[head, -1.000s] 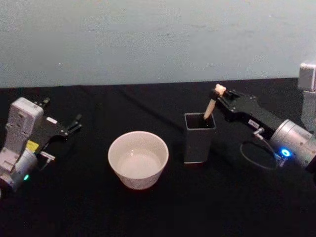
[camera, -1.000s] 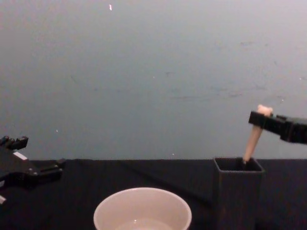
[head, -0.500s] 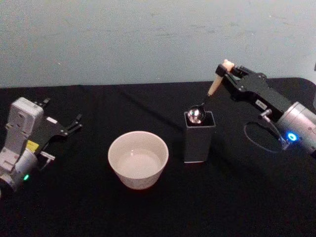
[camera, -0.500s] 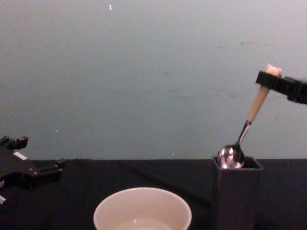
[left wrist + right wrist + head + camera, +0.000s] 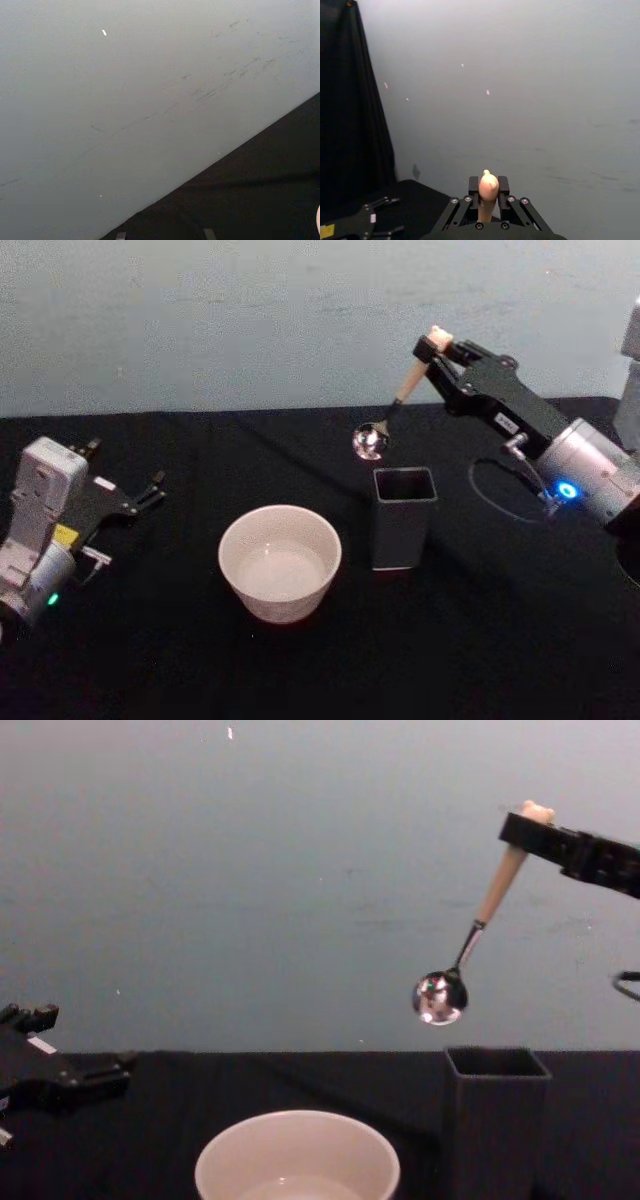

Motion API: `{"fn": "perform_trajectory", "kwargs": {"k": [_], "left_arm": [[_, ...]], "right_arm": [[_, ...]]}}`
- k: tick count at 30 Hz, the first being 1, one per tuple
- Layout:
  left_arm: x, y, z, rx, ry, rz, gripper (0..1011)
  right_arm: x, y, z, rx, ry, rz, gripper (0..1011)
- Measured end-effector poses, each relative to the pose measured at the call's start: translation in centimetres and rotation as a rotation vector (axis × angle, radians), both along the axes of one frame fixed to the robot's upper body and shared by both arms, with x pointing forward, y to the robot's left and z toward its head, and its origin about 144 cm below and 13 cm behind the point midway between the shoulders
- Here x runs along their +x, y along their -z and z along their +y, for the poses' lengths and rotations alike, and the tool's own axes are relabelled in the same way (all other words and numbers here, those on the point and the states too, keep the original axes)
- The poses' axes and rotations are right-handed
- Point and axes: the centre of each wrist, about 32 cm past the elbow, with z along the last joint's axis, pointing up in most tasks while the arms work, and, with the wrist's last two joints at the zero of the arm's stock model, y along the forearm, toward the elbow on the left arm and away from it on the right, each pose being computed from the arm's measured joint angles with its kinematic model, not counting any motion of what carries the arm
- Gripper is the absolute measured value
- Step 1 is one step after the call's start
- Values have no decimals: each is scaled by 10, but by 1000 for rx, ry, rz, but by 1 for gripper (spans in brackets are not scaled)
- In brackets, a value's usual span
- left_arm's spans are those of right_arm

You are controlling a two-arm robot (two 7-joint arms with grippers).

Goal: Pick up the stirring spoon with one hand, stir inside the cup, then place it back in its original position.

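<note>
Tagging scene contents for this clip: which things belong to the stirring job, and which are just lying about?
Job: stirring spoon, clamped in the right gripper; cup; dark square holder.
Not in use: left gripper, parked open at the left; black table.

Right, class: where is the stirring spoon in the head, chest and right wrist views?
Head view: stirring spoon upper right, above the holder.
Chest view: spoon upper right, bowl above the holder's left edge.
Right wrist view: spoon handle bottom centre.
Shared landmark: right gripper clamping the handle.
</note>
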Motion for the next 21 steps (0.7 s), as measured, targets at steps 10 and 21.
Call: {"fn": "perform_trajectory", "kwargs": {"k": [10,21], "left_arm": [[0,0,0,0,0,0,1002],[0,0,0,0,0,0,1001]], "right_arm": [[6,2,20,7,-92,11,225],[5,18,43,-41,-213,69,224]]}}
